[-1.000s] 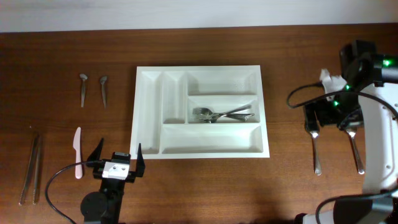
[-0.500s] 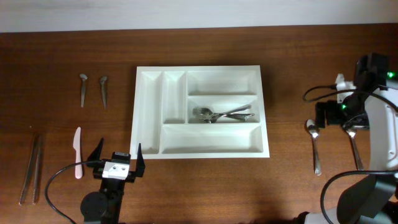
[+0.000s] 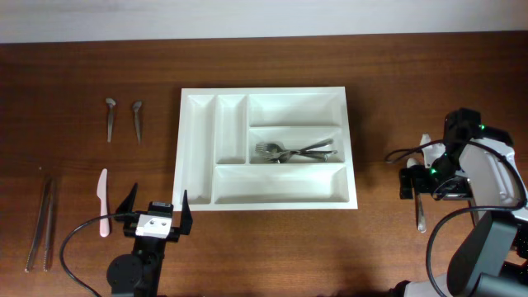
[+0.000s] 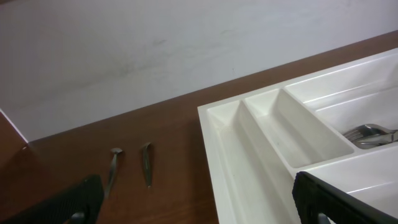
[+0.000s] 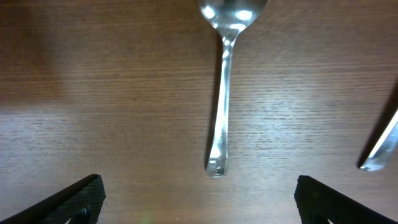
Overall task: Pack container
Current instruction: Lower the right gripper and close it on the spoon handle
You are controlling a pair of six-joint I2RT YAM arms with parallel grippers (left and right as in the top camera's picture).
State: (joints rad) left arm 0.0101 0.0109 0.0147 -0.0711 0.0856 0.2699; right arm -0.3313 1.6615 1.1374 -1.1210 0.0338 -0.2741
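The container is a large white cutlery tray in the middle of the table, and its left compartments also show in the left wrist view. Several forks lie in its middle right compartment. My left gripper stands open just off the tray's near left corner, empty. My right gripper hangs open over a metal spoon lying on the table right of the tray. Only the spoon's handle and the tip of its bowl show from overhead. Nothing is between the right fingers.
Two small spoons lie left of the tray, also in the left wrist view. A white plastic knife and thin metal tongs lie at the near left. Another utensil's handle lies right of the spoon.
My right arm has swung from the far right toward the near side and come down over the spoon, hiding part of it from above. The left arm has not moved.
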